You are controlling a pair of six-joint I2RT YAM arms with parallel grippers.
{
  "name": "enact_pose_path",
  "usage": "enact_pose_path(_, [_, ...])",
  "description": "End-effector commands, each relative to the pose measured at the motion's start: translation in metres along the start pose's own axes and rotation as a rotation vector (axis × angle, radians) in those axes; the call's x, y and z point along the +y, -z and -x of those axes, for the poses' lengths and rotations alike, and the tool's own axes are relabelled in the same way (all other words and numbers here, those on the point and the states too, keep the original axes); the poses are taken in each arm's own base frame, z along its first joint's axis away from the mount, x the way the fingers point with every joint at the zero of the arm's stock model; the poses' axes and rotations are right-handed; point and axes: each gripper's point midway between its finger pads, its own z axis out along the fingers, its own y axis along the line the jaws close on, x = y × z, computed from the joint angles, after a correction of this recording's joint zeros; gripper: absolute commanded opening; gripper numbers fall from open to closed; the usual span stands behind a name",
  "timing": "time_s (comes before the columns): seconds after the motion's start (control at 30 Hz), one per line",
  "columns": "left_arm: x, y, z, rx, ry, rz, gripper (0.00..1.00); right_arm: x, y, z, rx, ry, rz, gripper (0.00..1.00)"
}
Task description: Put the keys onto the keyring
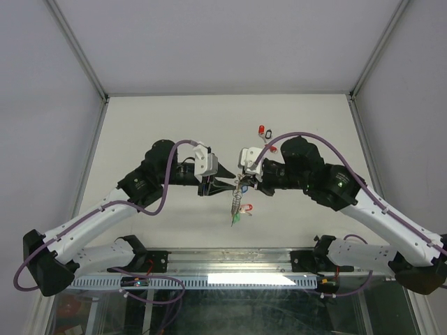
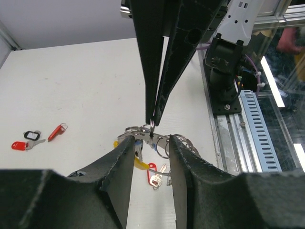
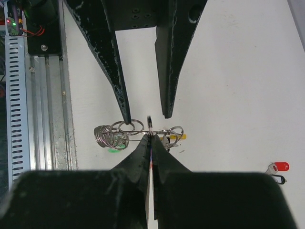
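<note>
The keyring (image 2: pixel 141 165), a yellow arc joined to silvery loops (image 3: pixel 107 136), hangs in the air between my two grippers in the middle of the table. My right gripper (image 3: pixel 149 137) is shut on a small metal ring (image 3: pixel 149 125) that stands edge-on at the keyring's wire. My left gripper (image 2: pixel 151 140) faces it, open, its fingers (image 3: pixel 125 110) either side of that ring, one tip at a silvery loop. A red-tagged key (image 2: pixel 155 180) and a green tag (image 3: pixel 113 149) lie on the table below the keyring. Other loose keys lie on the table: red tags (image 2: pixel 19 145) (image 2: pixel 57 132) and a black tag (image 2: pixel 32 135).
The other loose tagged keys (image 1: pixel 262 130) lie just beyond the right arm (image 1: pixel 335 185). A metal rail with a slotted cable duct (image 3: pixel 16 95) runs along the table's near edge. White walls (image 1: pixel 70 105) enclose the table on three sides.
</note>
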Motion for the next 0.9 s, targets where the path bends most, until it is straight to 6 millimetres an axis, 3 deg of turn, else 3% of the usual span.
enact_pose_path(0.0, [-0.001,-0.006,0.021,-0.044,-0.063,-0.019,0.32,-0.011,0.007,0.031,-0.076,0.046,-0.045,0.0])
enact_pose_path(0.37, [-0.002,-0.01,0.02,-0.034,-0.073,-0.029,0.16,-0.009,0.004,0.029,-0.057,0.045,-0.038,0.0])
enact_pose_path(0.5, [-0.002,-0.012,0.019,-0.029,-0.073,-0.033,0.01,-0.007,0.004,0.029,-0.06,0.044,-0.033,0.0])
enact_pose_path(0.7, [0.0,-0.011,0.018,-0.023,-0.07,-0.014,0.0,-0.004,0.008,0.039,-0.118,0.048,-0.03,0.0])
enact_pose_path(0.87, [0.007,-0.003,0.029,-0.082,-0.064,0.073,0.0,-0.012,0.024,0.044,-0.216,0.051,-0.144,0.27])
